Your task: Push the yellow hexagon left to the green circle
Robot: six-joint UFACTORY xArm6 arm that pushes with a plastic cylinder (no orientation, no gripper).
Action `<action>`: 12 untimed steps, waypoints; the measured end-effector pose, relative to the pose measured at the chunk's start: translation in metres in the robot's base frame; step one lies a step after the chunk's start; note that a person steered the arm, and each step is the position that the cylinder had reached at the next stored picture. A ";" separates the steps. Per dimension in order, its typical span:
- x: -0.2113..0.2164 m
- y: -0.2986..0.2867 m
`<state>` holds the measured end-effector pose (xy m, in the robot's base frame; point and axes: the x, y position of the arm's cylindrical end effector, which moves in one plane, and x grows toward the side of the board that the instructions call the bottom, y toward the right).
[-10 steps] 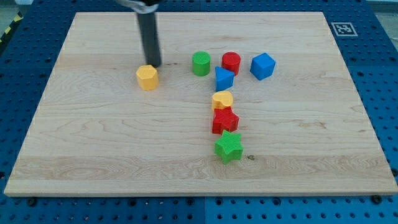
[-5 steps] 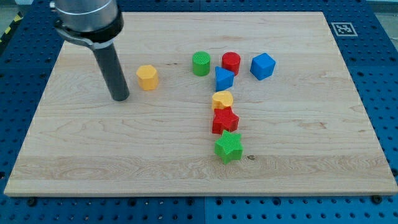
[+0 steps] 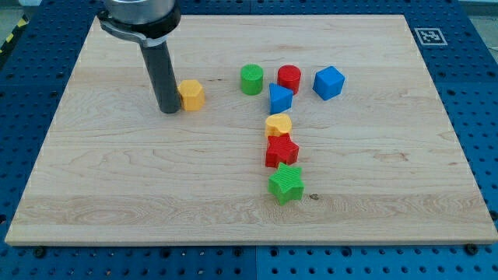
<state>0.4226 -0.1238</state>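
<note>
Yellow hexagon (image 3: 191,95) sits on the far left-centre part of the wooden board (image 3: 117,194), and my tip (image 3: 169,111) stands just to its left, touching or all but touching its left face. The rod carries nothing; it has no jaws and only presses sideways against things. The green circle (image 3: 251,79) lies to the right of the hexagon and slightly farther back, with bare board between them. So tip, hexagon and circle fall nearly in one line running left to right, with the hexagon in the middle. A push toward the right, angled a little to the far side, should, I judge, bring the hexagon to rest on the circle's left.
</note>
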 end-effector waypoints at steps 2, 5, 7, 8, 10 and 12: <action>0.000 0.017; -0.005 0.028; 0.008 0.045; -0.004 0.045; -0.027 0.045; -0.015 0.005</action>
<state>0.4072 -0.1190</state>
